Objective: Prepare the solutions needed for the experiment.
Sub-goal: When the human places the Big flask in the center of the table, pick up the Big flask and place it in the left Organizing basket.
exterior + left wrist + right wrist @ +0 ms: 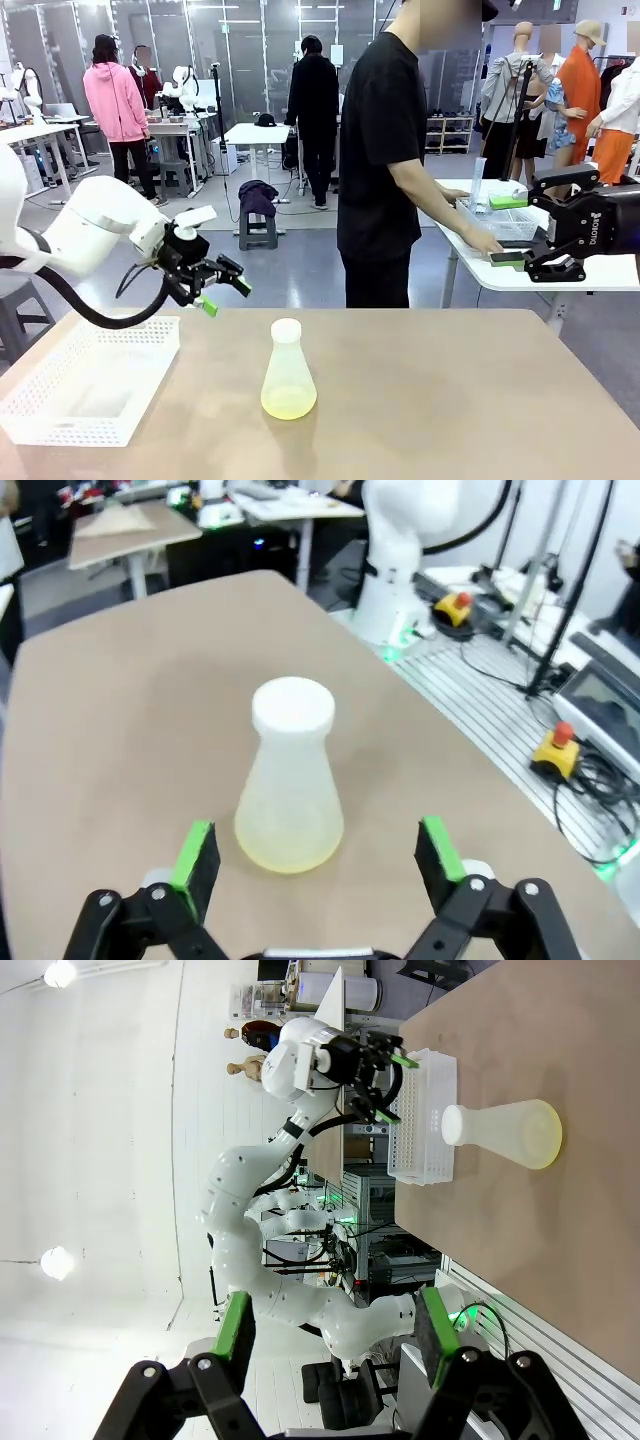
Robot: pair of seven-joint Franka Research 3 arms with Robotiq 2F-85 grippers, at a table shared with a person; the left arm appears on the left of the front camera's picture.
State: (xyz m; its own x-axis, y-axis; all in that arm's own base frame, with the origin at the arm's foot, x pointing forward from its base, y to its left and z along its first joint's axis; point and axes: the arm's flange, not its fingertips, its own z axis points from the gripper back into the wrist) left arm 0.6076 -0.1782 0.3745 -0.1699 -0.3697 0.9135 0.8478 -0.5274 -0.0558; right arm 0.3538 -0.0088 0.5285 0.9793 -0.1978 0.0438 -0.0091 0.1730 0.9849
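So we've got one clear conical flask [288, 375] standing upright near the middle of the tan counter [450, 400], capped with a round white stopper [286, 331]. There's a shallow pool of pale yellow liquid [288, 403] in the bottom of it. Nothing's touching it, it just stands free there.

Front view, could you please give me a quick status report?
Left gripper and right gripper open, empty. Stoppered clear conical flask of pale yellow liquid upright mid-table. White mesh basket aside, path clear.
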